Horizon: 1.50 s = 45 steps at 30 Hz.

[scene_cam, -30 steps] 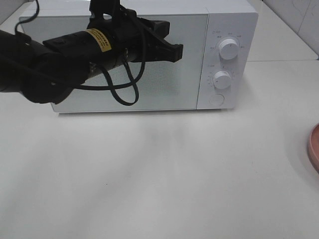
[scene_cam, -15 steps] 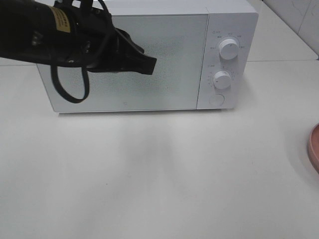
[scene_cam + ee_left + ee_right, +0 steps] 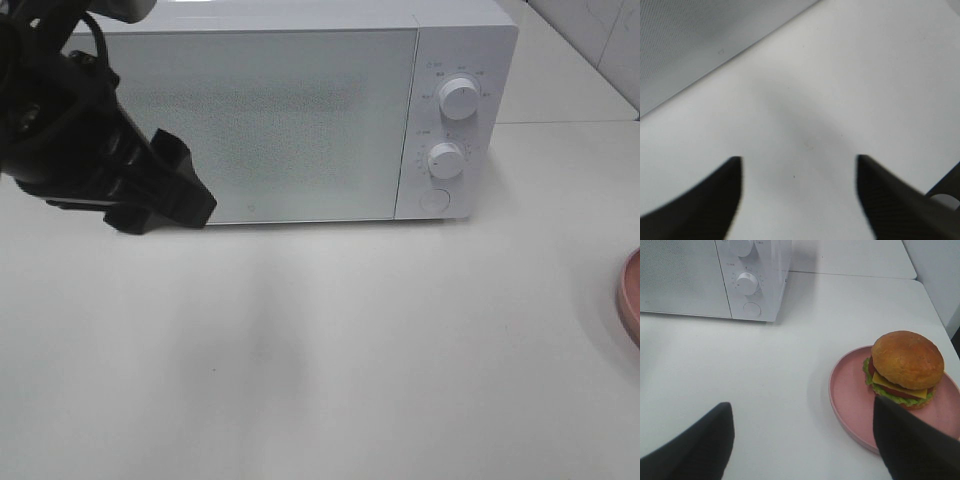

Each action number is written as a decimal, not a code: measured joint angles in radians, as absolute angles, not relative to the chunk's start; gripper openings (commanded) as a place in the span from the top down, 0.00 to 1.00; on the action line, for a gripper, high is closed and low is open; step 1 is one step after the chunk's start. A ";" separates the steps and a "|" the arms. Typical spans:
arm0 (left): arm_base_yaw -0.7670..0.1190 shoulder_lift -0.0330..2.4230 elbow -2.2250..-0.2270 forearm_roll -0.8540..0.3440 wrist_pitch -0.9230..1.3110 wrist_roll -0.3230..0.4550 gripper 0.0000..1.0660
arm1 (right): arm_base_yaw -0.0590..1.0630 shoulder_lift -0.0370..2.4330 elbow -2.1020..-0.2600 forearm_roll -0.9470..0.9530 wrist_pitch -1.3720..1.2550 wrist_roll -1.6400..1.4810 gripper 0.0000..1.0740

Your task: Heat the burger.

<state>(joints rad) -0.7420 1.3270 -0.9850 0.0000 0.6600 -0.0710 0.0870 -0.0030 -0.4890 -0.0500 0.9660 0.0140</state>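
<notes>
Grippers, left (image 3: 797,170) and right (image 3: 802,425), gape empty; burger (image 3: 905,367) sits on pink plate (image 3: 850,400)

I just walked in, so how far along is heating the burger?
Nearly finished. Heating looks done: the microwave door is shut, and the burger sits on its plate on the table. Both pincers, left and right, are open and empty. Left to do: only draw the left arm back.

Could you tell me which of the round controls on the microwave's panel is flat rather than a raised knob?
The lowest one, the flat round button. The top knob and middle knob above it both stick out from the microwave.
</notes>
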 measured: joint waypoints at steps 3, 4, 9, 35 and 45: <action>-0.725 1.307 -0.985 0.013 0.727 -0.079 0.05 | 0.087 -0.003 -0.489 -0.050 0.966 0.014 0.29; -0.725 1.307 -0.985 0.013 0.727 -0.079 0.05 | 0.087 -0.003 -0.489 -0.050 0.966 0.014 0.29; -0.626 1.279 -0.985 0.041 0.813 -0.082 0.05 | 0.087 -0.003 -0.489 -0.050 0.966 0.014 0.29; -0.127 0.914 -0.790 0.031 1.008 -0.082 0.05 | 0.087 -0.003 -0.489 -0.050 0.966 0.014 0.29; -0.126 0.626 -0.587 0.036 1.009 -0.064 0.05 | 0.087 -0.003 -0.489 -0.050 0.966 0.014 0.29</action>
<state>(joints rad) -0.1260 0.6260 -0.5870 0.0360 1.0090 -0.0640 0.0870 -0.0030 -0.4890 -0.0500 0.9660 0.0140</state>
